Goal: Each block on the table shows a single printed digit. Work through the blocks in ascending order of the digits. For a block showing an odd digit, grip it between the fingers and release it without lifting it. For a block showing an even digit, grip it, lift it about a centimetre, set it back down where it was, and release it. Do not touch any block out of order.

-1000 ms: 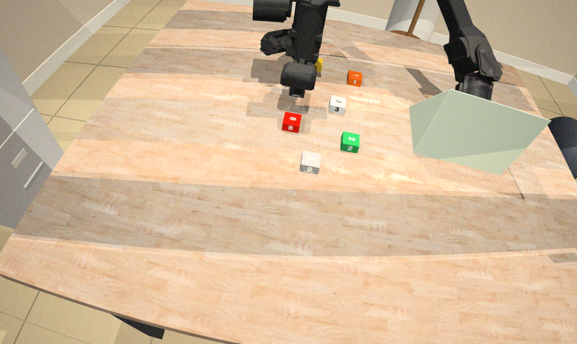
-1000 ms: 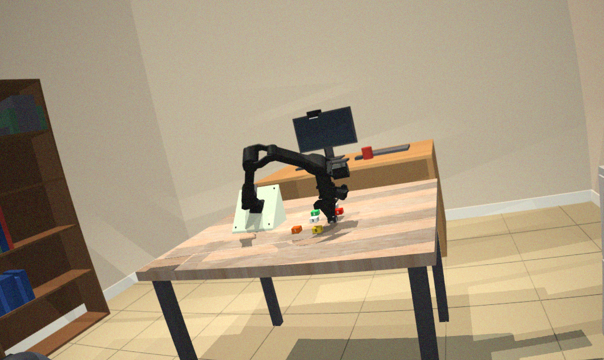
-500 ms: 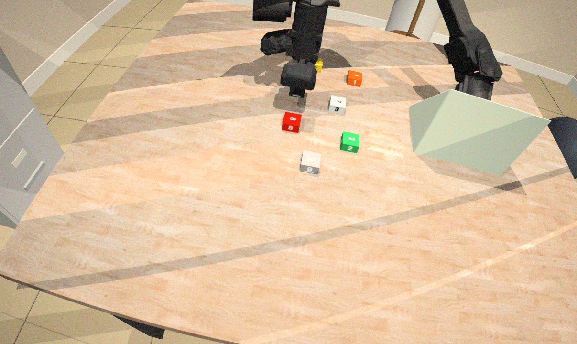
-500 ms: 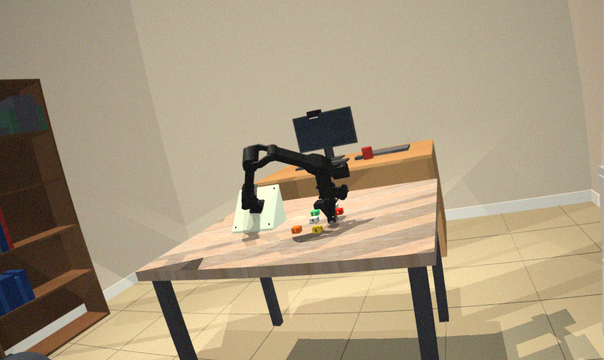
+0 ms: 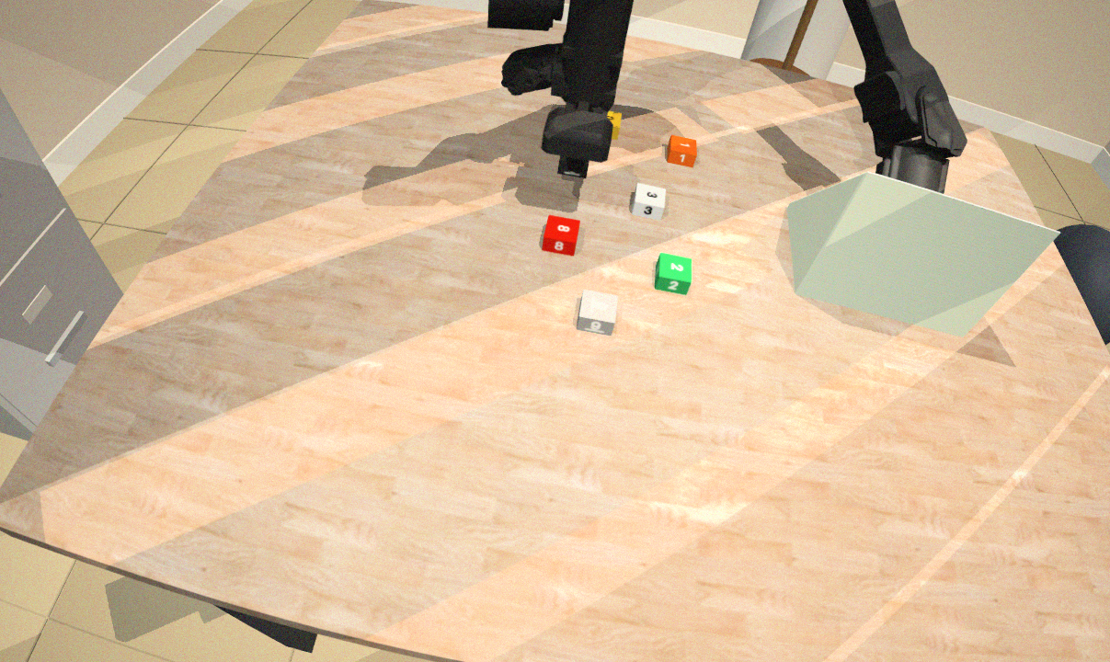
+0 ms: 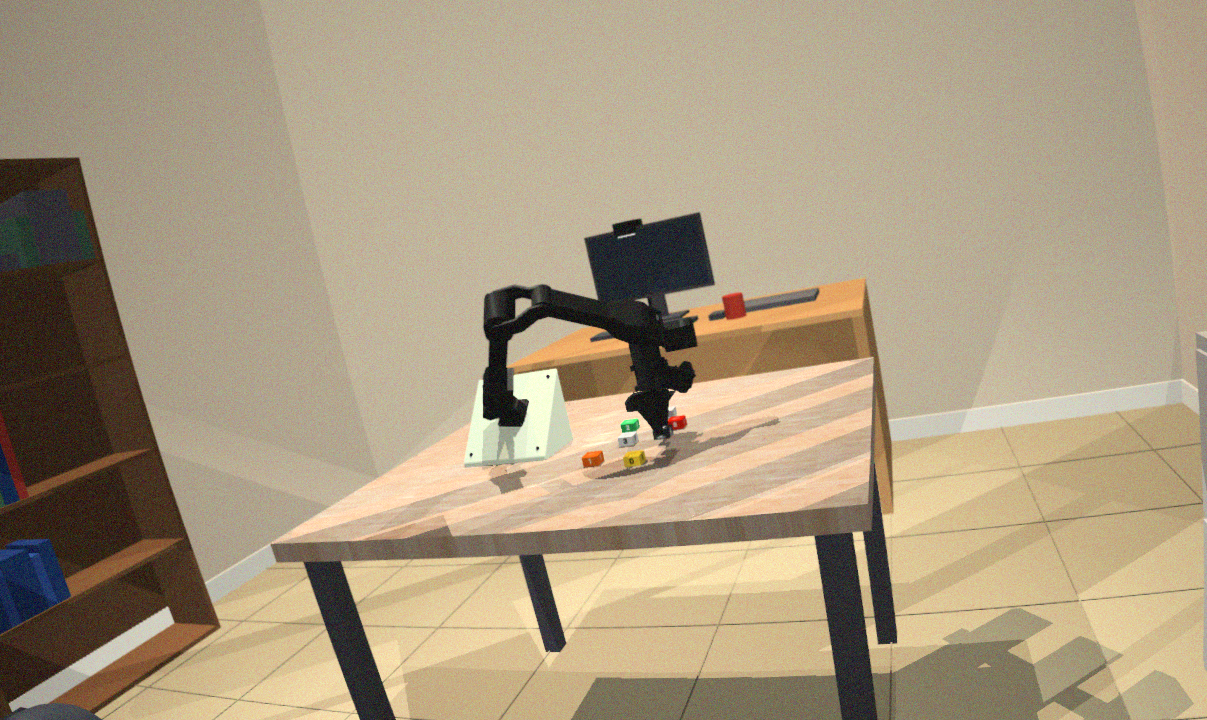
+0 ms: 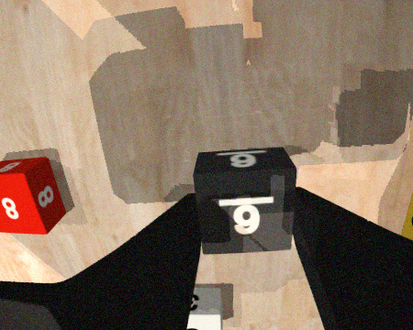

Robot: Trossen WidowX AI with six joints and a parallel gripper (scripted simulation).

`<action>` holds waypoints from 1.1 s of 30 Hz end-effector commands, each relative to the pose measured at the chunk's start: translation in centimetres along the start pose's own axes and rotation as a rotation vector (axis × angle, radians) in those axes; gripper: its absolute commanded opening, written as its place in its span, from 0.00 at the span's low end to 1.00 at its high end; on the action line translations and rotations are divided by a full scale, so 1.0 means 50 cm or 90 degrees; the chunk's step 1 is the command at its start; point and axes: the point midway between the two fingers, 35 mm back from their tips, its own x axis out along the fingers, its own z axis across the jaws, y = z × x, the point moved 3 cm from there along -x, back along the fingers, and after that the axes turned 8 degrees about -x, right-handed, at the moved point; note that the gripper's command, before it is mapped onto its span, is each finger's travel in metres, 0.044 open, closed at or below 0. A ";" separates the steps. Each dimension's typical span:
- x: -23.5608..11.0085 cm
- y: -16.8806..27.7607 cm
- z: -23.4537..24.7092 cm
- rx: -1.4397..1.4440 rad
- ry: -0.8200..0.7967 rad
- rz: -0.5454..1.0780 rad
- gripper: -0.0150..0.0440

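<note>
My gripper [image 5: 573, 174] [image 6: 662, 435] [image 7: 244, 202] is shut on the black block [image 7: 216, 222], whose underlined digit, upside down in the wrist view, reads 6. It holds the block slightly above the table. The red 8 block [image 5: 561, 235] [image 6: 677, 421] [image 7: 14, 197] and white 3 block [image 5: 648, 201] [image 6: 627, 439] [image 7: 206, 321] stand nearest. The yellow 0 block [image 5: 615, 125] [image 6: 634, 459] [image 7: 410, 229] is partly hidden behind the arm in the top view. The orange 1 block [image 5: 680, 151] [image 6: 593, 458], green 2 block [image 5: 673, 274] [image 6: 629, 425] and light grey 9 block [image 5: 597, 311] rest apart.
A pale green wedge [image 5: 912, 255] [image 6: 535, 416] stands on the table [image 5: 460, 494] [image 6: 732, 483] beside the arm's base. A desk with a monitor [image 6: 650, 259] and a red cup [image 6: 733, 305] is beyond the table. Drawers [image 5: 31, 271] stand off its left side in the top view.
</note>
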 end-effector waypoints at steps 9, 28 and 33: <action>0.000 0.000 0.000 0.003 -0.001 0.000 0.46; 0.029 0.000 0.000 0.003 -0.001 0.000 0.46; 0.029 0.000 0.000 0.003 -0.001 0.000 0.64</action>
